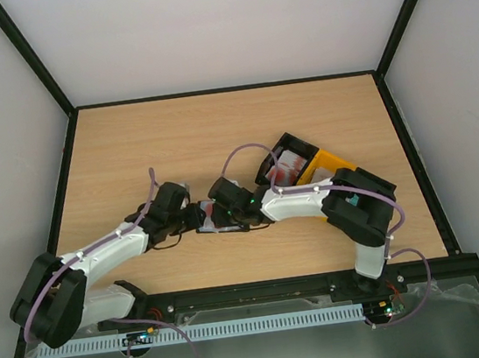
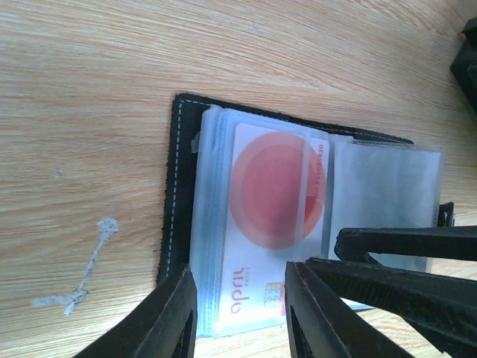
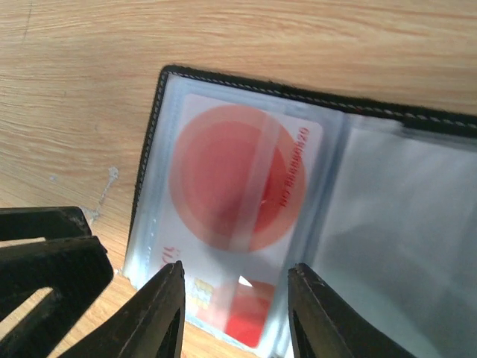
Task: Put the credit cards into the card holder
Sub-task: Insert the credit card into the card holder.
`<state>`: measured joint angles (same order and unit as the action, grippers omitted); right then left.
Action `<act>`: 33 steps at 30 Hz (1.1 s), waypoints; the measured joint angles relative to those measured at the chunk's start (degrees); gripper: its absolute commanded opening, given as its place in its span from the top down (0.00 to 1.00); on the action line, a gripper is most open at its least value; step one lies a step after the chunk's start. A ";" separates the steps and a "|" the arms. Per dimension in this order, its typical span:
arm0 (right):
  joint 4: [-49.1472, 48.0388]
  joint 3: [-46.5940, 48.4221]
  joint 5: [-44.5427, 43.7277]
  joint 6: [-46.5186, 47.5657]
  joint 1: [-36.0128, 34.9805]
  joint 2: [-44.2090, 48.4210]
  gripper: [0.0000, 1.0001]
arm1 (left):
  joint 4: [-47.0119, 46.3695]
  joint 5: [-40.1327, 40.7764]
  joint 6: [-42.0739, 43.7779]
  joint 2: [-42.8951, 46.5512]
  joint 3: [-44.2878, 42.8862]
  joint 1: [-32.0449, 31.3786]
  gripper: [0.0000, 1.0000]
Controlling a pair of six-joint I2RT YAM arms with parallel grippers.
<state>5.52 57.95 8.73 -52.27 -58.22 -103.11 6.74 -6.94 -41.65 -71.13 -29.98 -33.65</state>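
Note:
The black card holder (image 2: 173, 186) lies open on the table, its clear sleeves facing up. A red-and-white credit card (image 2: 272, 194) sits in the top sleeve. It also shows in the right wrist view (image 3: 231, 179), with its red corner at the lower end. My left gripper (image 2: 238, 272) is open, just above the card's chip end. My right gripper (image 3: 237, 267) is open over the same end of the holder (image 3: 153, 127). In the top view both grippers, left (image 1: 197, 215) and right (image 1: 223, 208), meet over the holder (image 1: 219, 227).
Joined black and yellow bins (image 1: 322, 166) stand right of centre, with more red-and-white cards (image 1: 286, 171) in the black one. The right fingers (image 2: 402, 242) cross the left wrist view. The left fingers (image 3: 45, 257) show in the right wrist view. A white scuff (image 2: 89, 261) marks the wood.

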 measured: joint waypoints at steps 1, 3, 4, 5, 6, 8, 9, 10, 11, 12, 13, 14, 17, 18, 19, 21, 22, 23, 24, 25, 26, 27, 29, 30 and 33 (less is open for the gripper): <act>0.68 1.07 -0.35 0.35 -0.20 -0.63 0.62 | 0.15 0.15 0.00 0.00 0.00 0.20 0.65; 2.05 3.06 -1.18 0.79 -0.63 -2.03 0.62 | 0.26 0.39 -0.02 0.00 0.00 0.48 0.65; 2.82 4.02 -1.66 0.96 -0.90 -2.84 0.62 | 0.31 0.42 -0.02 -0.02 0.00 0.66 0.64; 3.74 4.98 -2.25 1.11 -1.18 -3.67 0.62 | 0.28 0.44 -0.04 -0.02 0.00 0.85 0.65; 4.44 5.60 -2.73 1.29 -1.40 -4.35 0.63 | 0.31 0.42 -0.07 -0.02 0.00 0.98 0.65; 6.27 7.10 -4.26 1.44 -1.88 -5.53 0.67 | 0.28 0.33 -0.09 -0.02 0.04 1.33 0.65; 6.84 7.48 -4.94 1.51 -1.99 -5.66 0.70 | 0.28 0.28 -0.09 -0.02 0.07 1.46 0.64; 7.34 7.63 -5.53 1.62 -2.16 -5.73 0.75 | 0.26 0.04 -0.11 -0.02 0.09 1.62 0.65; 7.78 7.72 -6.03 1.60 -2.21 -5.77 0.79 | 0.20 -0.17 -0.09 -0.04 0.11 1.77 0.65; 8.22 7.74 -6.49 1.66 -2.25 -5.81 0.83 | 0.07 -0.55 -0.09 -0.09 0.15 1.92 0.65; 8.55 7.74 -6.91 1.57 -2.27 -5.86 0.86 | -0.07 -1.03 -0.09 -0.20 0.22 2.10 0.65; 8.76 7.74 -7.26 1.44 -2.32 -5.88 0.89 | -0.37 -1.51 -0.04 -0.33 0.37 2.23 0.65; 8.98 7.63 -7.78 0.96 -2.29 -5.88 0.93 | -1.36 -3.21 0.00 -1.09 0.94 2.56 0.65; 8.90 7.50 -7.85 0.72 -2.29 -5.88 0.94 | -1.57 -3.65 0.04 -1.38 1.14 2.62 0.65; 8.72 7.34 -7.93 0.57 -2.29 -5.88 0.94 | -1.84 -4.24 0.07 -1.73 1.29 2.71 0.65; 8.20 6.97 -8.11 0.24 -2.32 -5.86 0.95 | -2.51 -5.33 0.13 -2.47 1.57 2.82 0.65; 7.80 6.64 -8.24 0.07 -2.32 -5.75 0.96 | -2.84 -5.86 0.17 -2.84 1.70 2.84 0.65; 7.39 6.32 -8.33 -0.17 -2.32 -5.64 0.97 | -3.23 -6.45 0.24 -3.23 1.86 2.93 0.65; 6.91 5.95 -8.41 -0.50 -2.32 -5.51 0.97 | -3.41 -6.80 0.28 -3.45 1.92 2.93 0.65; 6.38 5.57 -8.48 -0.68 -2.32 -5.38 0.98 | -3.65 -7.28 0.31 -3.67 1.97 2.99 0.65; 5.81 5.14 -8.52 -0.83 -2.32 -5.20 0.98 | -3.89 -7.67 0.31 -3.85 1.97 3.06 0.65; 5.18 4.66 -8.52 -1.01 -2.32 -4.98 0.98 | -4.24 -8.00 0.33 -3.96 1.97 3.08 0.65; 3.67 3.54 -8.52 -1.38 -2.32 -4.59 0.98 | -4.72 -8.39 0.42 -4.07 1.97 3.15 0.65; 2.93 3.02 -8.50 -1.57 -2.32 -4.42 0.98 | -5.01 -8.63 0.55 -4.24 1.97 3.15 0.66; 0.87 1.55 -8.48 -2.23 -2.29 -3.87 0.98 | -5.49 -9.22 0.79 -4.83 1.97 3.19 0.66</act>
<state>6.39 59.51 0.25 -54.50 -60.51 -106.98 1.26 -16.16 -40.86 -75.96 -28.01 -30.46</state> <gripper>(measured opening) 0.021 0.343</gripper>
